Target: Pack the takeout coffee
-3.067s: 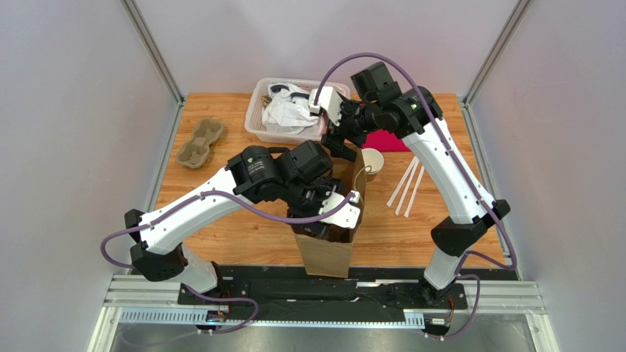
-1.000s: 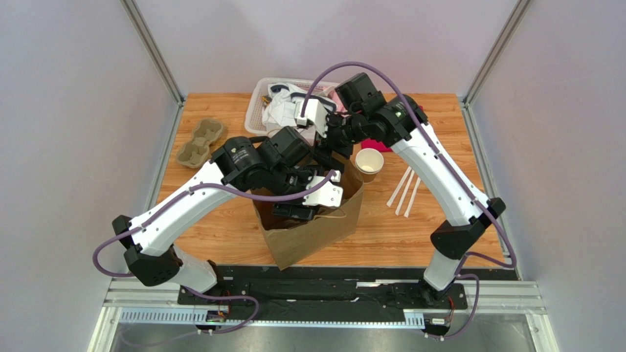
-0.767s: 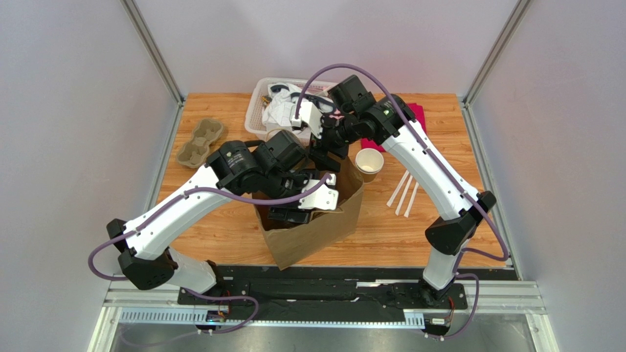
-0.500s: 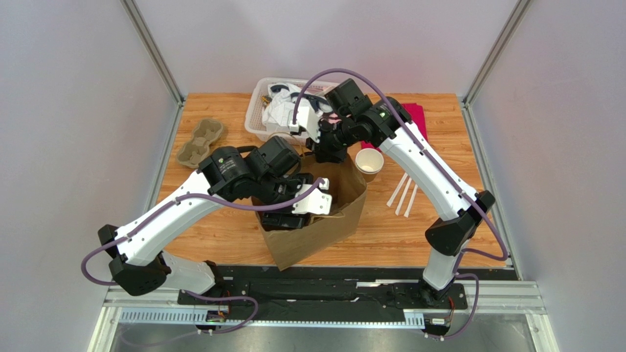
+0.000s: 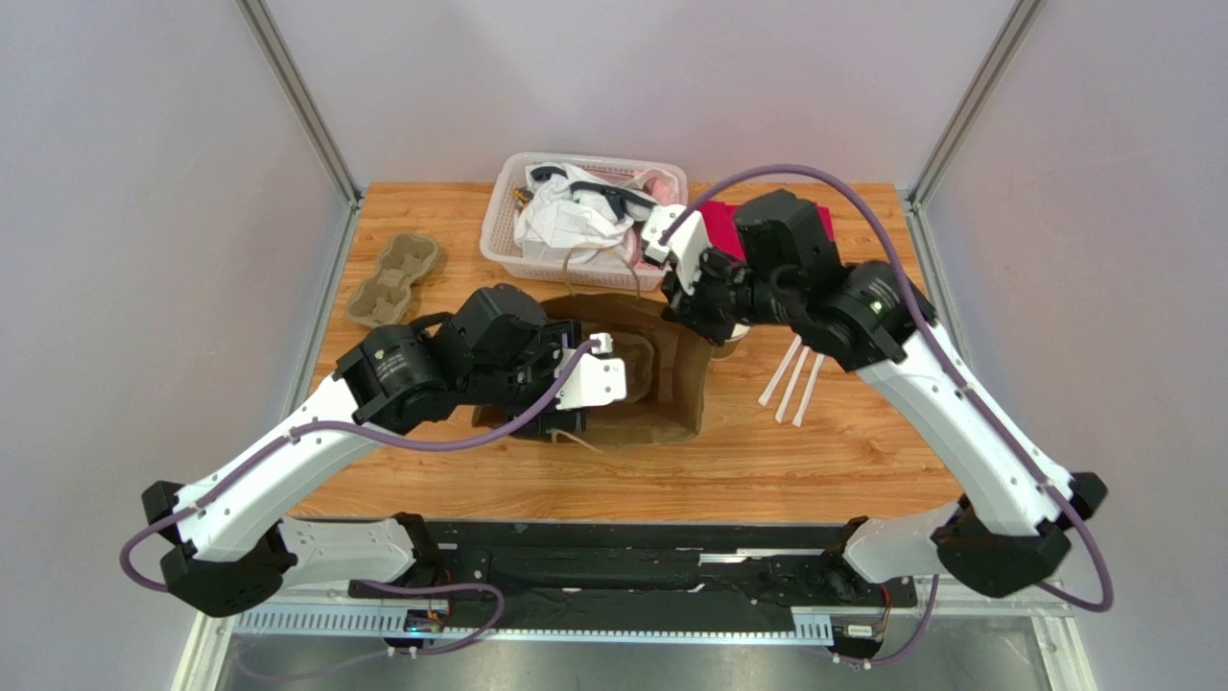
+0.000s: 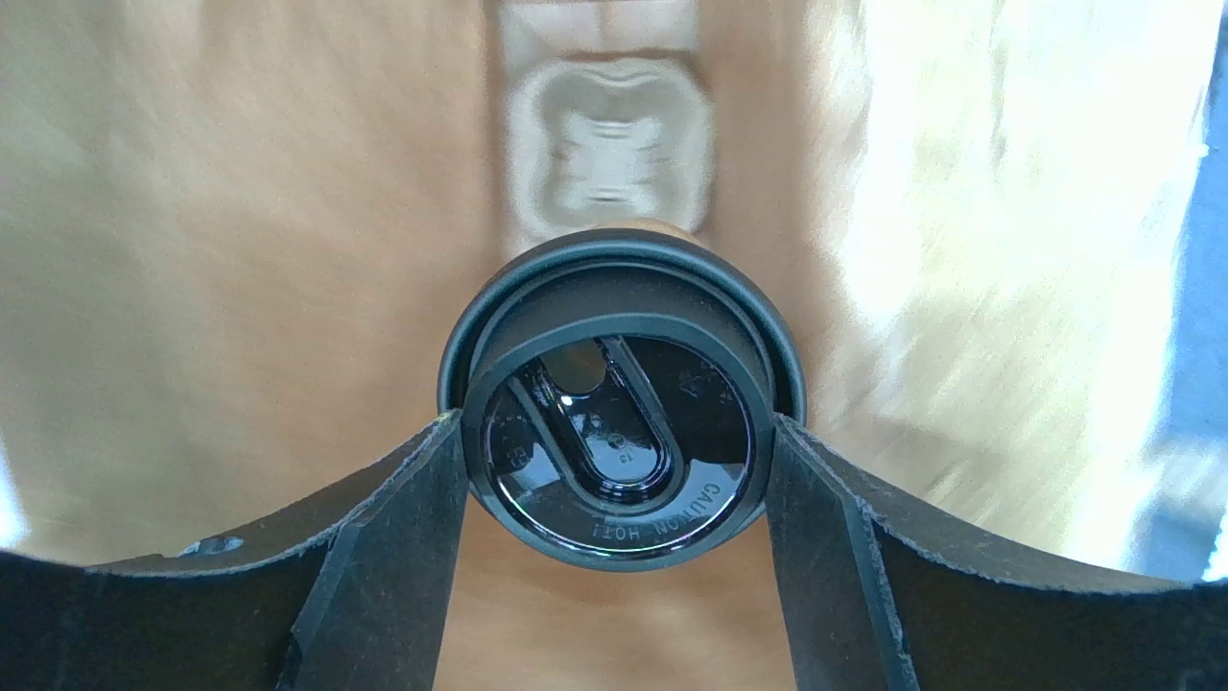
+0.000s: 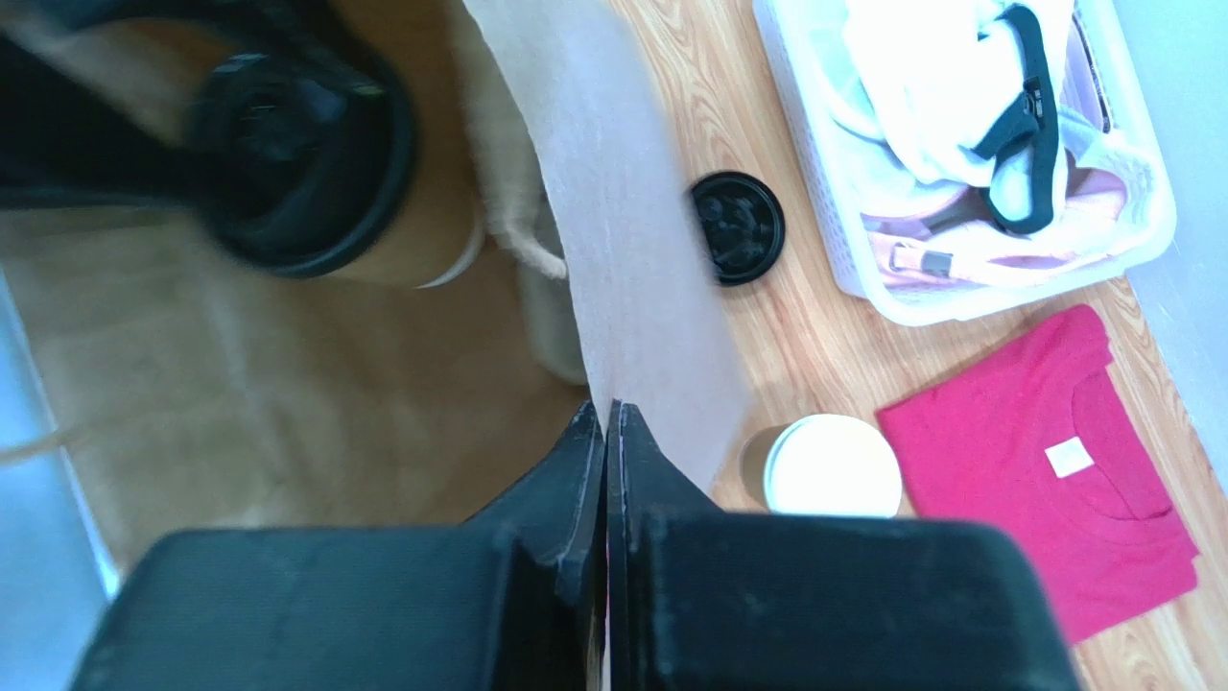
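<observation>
The takeout coffee (image 6: 620,367), a kraft cup under a black lid marked "CAUTION HOT", sits between my left gripper's (image 6: 617,439) fingers, which press on both sides of the lid. Brown paper of the large bag (image 6: 216,216) surrounds it. From above, the left gripper (image 5: 577,392) reaches into the bag (image 5: 656,389). My right gripper (image 7: 606,411) is shut on the bag's pale rim (image 7: 634,274), with the paper pinched between its fingers. The lidded cup (image 7: 303,159) shows inside the bag in the right wrist view. From above, the right gripper (image 5: 702,305) is at the bag's far right corner.
A loose black lid (image 7: 737,226) and an open paper cup (image 7: 832,465) stand just outside the bag. A pink shirt (image 7: 1067,475) lies beside them. A white basket (image 5: 577,209) of cloths is at the back, a pulp cup tray (image 5: 392,279) at the left, white sticks (image 5: 796,372) at the right.
The right gripper has closed on the bag's rim and moved toward the front. The left arm has drawn back leftward with the cup. The bag now sits lower and farther back.
</observation>
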Robot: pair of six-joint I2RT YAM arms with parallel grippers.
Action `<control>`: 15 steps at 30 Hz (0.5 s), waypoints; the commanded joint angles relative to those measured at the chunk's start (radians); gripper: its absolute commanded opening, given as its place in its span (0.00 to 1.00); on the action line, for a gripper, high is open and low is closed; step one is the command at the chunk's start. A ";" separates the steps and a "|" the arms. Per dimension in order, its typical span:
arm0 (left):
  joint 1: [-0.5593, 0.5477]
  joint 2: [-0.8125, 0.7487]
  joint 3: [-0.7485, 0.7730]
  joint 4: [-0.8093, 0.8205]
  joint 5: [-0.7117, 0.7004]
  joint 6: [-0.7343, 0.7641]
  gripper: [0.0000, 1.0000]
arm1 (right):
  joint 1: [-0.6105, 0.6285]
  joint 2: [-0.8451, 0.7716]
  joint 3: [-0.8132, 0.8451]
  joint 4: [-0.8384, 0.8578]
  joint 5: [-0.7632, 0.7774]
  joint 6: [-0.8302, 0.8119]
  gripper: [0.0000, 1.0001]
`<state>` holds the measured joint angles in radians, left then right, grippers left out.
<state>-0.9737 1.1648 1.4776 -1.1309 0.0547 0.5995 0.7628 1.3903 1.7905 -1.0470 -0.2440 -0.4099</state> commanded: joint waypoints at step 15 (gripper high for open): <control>-0.194 -0.195 -0.257 0.252 -0.151 -0.040 0.06 | 0.210 -0.178 -0.143 0.068 0.172 0.279 0.00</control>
<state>-1.1477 0.9543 1.1999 -0.9382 -0.0483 0.5724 0.9642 1.2289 1.5982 -1.0073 -0.1188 -0.2127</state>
